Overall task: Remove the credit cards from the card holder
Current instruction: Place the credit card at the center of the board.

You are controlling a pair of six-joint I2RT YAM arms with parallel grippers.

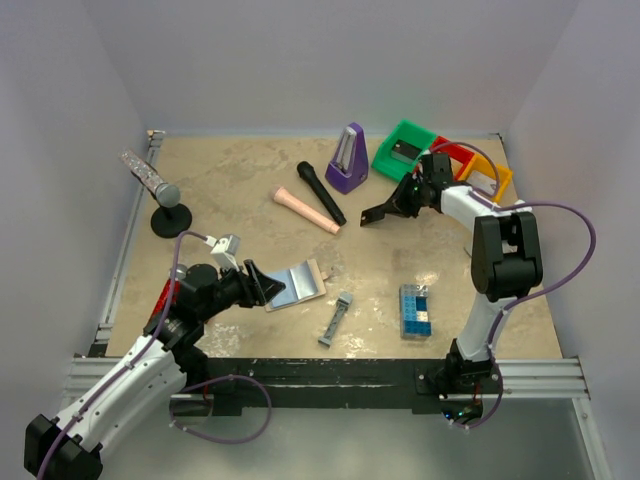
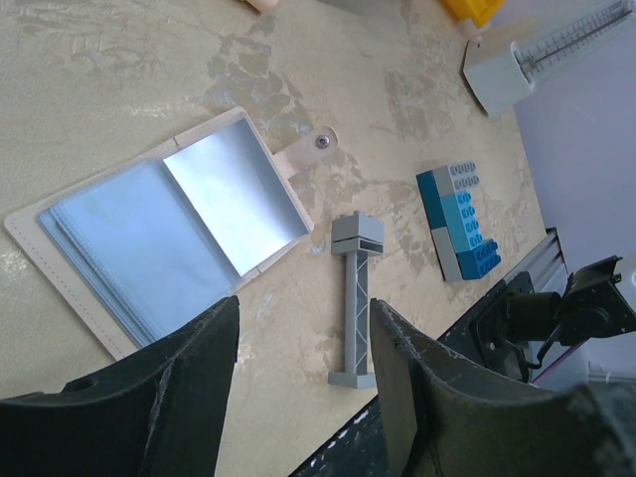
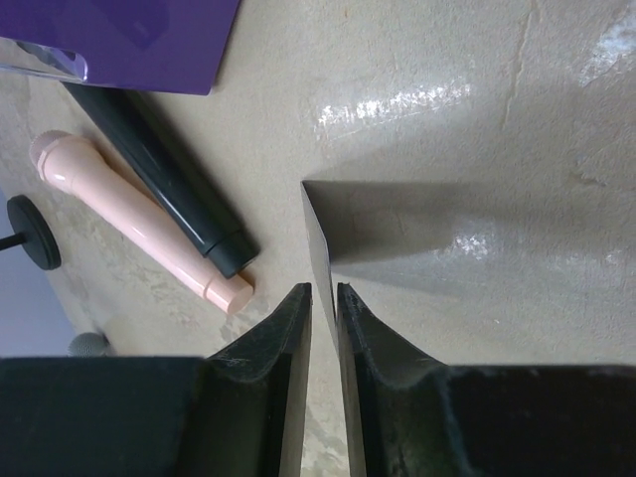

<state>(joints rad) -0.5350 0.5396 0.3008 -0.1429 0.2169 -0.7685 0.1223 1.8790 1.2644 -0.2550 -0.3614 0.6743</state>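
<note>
The card holder (image 1: 298,285) lies open on the table, its light-blue sleeves up; in the left wrist view (image 2: 169,229) both panels show, and no card shows in them. My left gripper (image 1: 256,285) is open and empty at the holder's left edge, its jaws (image 2: 303,310) apart above the table beside the holder. My right gripper (image 1: 388,211) is shut on one dark credit card (image 1: 373,215) and holds it above the table at the back. In the right wrist view the card (image 3: 318,248) stands edge-on between the jaws (image 3: 323,298). Other cards are in the bins at the back.
A narrow grey bar piece (image 1: 336,318) and a blue-and-white brick stack (image 1: 414,310) lie near the front edge. A pink microphone (image 1: 306,209), a black microphone (image 1: 320,192), a purple metronome (image 1: 347,160) and coloured bins (image 1: 404,148) stand at the back. A microphone stand (image 1: 168,212) is at the left.
</note>
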